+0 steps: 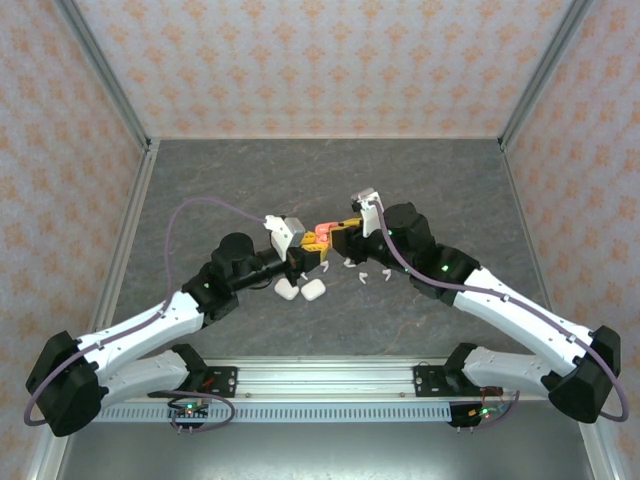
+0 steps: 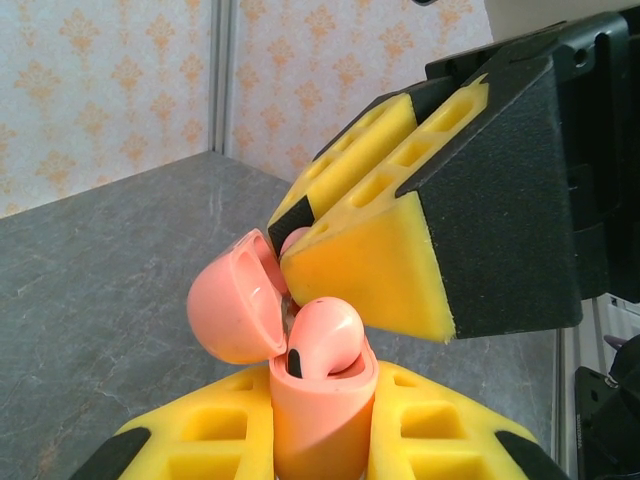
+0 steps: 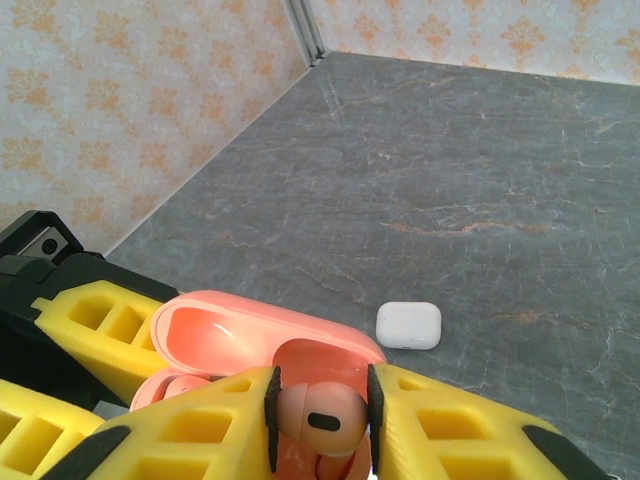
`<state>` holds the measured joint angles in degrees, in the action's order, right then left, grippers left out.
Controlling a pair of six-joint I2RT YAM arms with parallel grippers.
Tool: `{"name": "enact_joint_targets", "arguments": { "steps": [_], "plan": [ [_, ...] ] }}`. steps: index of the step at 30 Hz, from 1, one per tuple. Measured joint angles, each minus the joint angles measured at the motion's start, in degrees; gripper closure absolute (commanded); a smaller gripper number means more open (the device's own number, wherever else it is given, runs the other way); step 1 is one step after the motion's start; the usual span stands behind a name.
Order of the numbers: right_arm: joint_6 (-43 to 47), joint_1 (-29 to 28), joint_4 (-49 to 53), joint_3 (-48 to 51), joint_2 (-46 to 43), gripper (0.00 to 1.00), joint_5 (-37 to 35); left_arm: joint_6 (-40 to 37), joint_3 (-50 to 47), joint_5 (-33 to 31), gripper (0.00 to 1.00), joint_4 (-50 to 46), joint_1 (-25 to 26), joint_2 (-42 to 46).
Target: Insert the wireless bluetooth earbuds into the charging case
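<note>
A coral charging case (image 2: 320, 410) stands upright between the yellow pads of my left gripper (image 2: 320, 445), which is shut on its body. Its lid (image 2: 230, 310) hangs open to the left. One coral earbud (image 2: 325, 335) sits in the case's near socket. My right gripper (image 3: 320, 400) is shut on a second coral earbud (image 3: 320, 425), held over the open case (image 3: 250, 330) right at its mouth. In the top view both grippers (image 1: 300, 258) (image 1: 338, 236) meet at the case (image 1: 322, 236) mid-table. Several white earbuds (image 1: 365, 275) lie just in front of them.
Two closed white cases (image 1: 287, 290) (image 1: 313, 290) rest on the grey table (image 1: 200, 200) below the left gripper, and one white case (image 3: 408, 325) shows in the right wrist view. Patterned walls enclose the back and sides.
</note>
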<state>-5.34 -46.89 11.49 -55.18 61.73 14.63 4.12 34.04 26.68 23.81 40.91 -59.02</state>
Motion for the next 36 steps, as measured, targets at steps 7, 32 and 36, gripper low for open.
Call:
{"name": "enact_joint_targets", "arguments": {
  "steps": [7,32,36],
  "plan": [
    [-0.2,0.0,1.4,-0.5,0.3,0.70,0.0,0.0,0.0,-0.1,1.00,0.0,0.0,-0.3],
    [-2.0,-0.1,5.0,-3.9,0.4,0.55,0.4,0.0,0.0,-0.1,1.00,1.6,0.0,-0.4],
    [-2.0,-0.1,5.7,-5.7,0.4,0.50,0.0,0.0,0.0,-0.1,1.00,1.7,0.0,-0.4]
  ]
}}
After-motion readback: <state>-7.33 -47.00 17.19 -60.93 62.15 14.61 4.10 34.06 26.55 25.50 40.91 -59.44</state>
